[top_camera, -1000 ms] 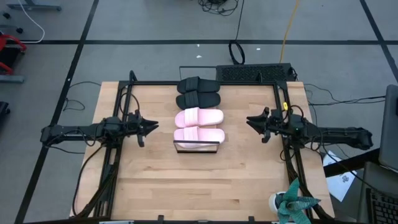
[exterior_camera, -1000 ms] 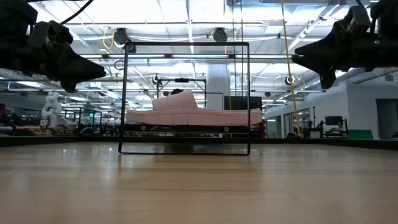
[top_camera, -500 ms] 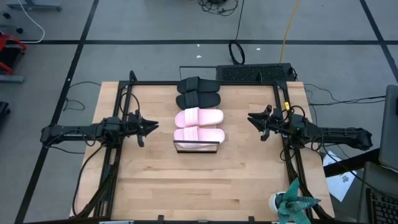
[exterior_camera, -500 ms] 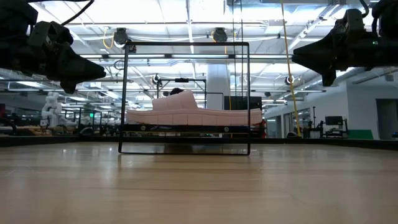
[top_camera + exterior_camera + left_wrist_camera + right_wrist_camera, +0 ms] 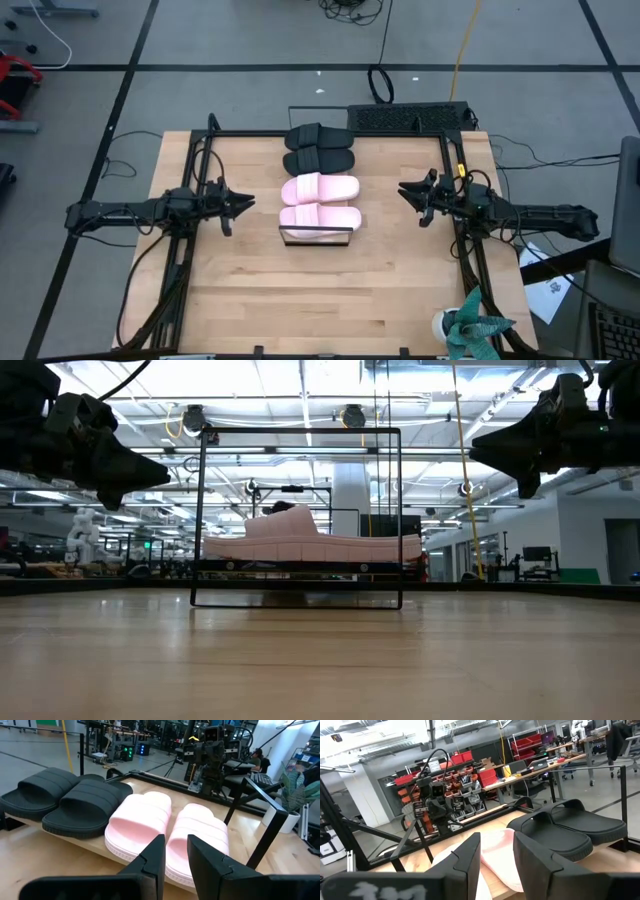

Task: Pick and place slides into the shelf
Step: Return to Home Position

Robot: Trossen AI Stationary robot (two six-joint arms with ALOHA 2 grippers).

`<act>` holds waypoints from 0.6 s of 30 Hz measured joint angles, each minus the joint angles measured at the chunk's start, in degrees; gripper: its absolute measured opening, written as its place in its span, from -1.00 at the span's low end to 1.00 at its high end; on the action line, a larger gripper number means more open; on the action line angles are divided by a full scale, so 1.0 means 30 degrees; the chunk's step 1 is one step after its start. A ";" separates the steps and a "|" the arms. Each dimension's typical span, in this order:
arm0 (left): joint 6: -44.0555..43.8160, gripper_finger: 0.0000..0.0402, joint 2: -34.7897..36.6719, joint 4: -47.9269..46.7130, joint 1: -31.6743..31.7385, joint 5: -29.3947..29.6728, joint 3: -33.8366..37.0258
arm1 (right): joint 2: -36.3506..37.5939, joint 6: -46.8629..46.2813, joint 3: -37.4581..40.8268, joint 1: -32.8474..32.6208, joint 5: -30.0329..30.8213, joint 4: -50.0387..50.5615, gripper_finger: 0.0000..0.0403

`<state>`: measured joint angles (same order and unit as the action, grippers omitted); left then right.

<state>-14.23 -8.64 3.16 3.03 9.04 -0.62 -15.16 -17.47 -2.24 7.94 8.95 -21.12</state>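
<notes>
Seen from above, the matte black slide sandals and pale pink slide sandals are lined up on the narrow light-wood, black-framed shelf, flanked by the left gripper and right gripper. In the wrist views, both are shown narrowly parted and empty.

The light-wood tabletop stands on a grey floor crossed by black lines. Just beyond its far edge lies a flat black, keyboard-like panel. Behind that, a coiled black cable sits on the floor, and a yellow cable trails away. A green plant in a white pot sits at the near right corner. Off the right side lies a white sheet of paper. Red storage bins fill racks in the room behind.
</notes>
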 joint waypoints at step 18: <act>0.0007 -0.61 0.0000 0.0124 -0.0002 0.0015 0.0000 | 0.0000 0.0000 0.0000 0.0000 0.0000 0.0007 -0.47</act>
<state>-14.21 -8.64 3.53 3.03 9.08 -0.62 -15.16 -17.47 -2.24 7.94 8.95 -21.10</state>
